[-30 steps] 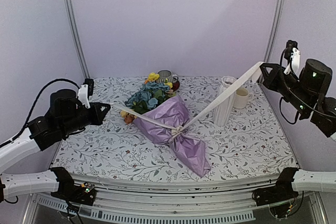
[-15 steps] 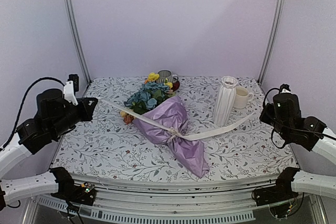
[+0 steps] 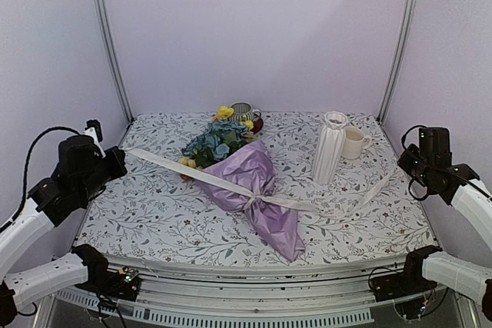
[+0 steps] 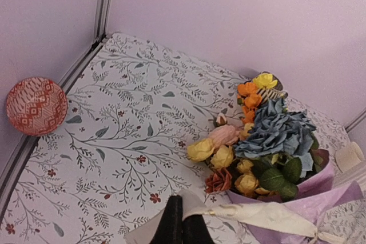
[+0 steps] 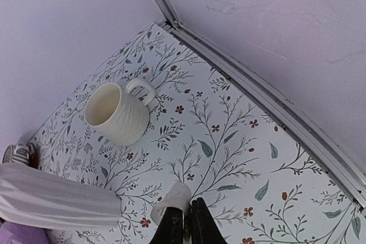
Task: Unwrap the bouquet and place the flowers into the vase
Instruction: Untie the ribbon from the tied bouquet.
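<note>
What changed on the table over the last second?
The right pincer came down from high beside the right post to a hand's length above the table, so its end of the ribbon went from taut to slack on the tabletop. The left pincer pulled back leftward, drawing its end out longer. The left stays clamped on the ribbon; the right is starting to open. The bouquet, vase and mug stayed put.

left gripper [image 4: 182, 216] clamped shut, right gripper [image 5: 187, 211] starting to open
</note>
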Motion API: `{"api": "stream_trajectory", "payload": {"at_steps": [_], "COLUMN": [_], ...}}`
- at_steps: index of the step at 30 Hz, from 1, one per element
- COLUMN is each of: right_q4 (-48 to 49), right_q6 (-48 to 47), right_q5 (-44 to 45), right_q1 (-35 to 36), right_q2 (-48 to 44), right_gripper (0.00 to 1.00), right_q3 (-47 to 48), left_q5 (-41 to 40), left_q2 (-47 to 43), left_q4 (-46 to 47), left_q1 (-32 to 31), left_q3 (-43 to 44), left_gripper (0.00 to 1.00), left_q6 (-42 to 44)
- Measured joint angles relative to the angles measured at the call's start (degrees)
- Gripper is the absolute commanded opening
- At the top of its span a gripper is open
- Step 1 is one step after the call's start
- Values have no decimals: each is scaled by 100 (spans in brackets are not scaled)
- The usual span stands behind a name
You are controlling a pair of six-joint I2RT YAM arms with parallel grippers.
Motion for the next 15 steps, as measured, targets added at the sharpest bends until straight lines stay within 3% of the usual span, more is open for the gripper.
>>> {"api": "stream_trajectory", "payload": {"at_steps": [1,2,5,6,7,8,9,10,15], "right_q4": [61,116,131,125,122,127,129,129,205], "right_q6": [-17,-33,-33,-63,-81,-107,-170,-267,-623], "right_q5": [-127,-234,-387,-420,-463,-505,-579,-671,-1248], "right_q1": [0,0,0,0,0,0,0,0,0], "right_q2": [68,129,299,354,393,409,420,422,387], "right_gripper": [17,27,84,93,96,97,98,99,100], "right_q3": [-15,-42,-103,-114,-120,-127,-133,-136,-136], "left_q5": [164,352,940,1132,1338,1460,1550,1587,949], "left_q2": [79,162,437,535,605,654,695,732,754], "left_q4": [7,9,61,87,133,149,160,127,-334], "left_q1": [229,463,1147,1379,1600,1764,1926,2026,2116], "left_q3": [-57,-111,-254,-306,-365,-409,-452,-468,-367], "left_gripper": [0,0,0,0,15,57,87,97,97], "left_q6": [-28,-57,-153,-195,-225,-264,-339,-417,-1062]}}
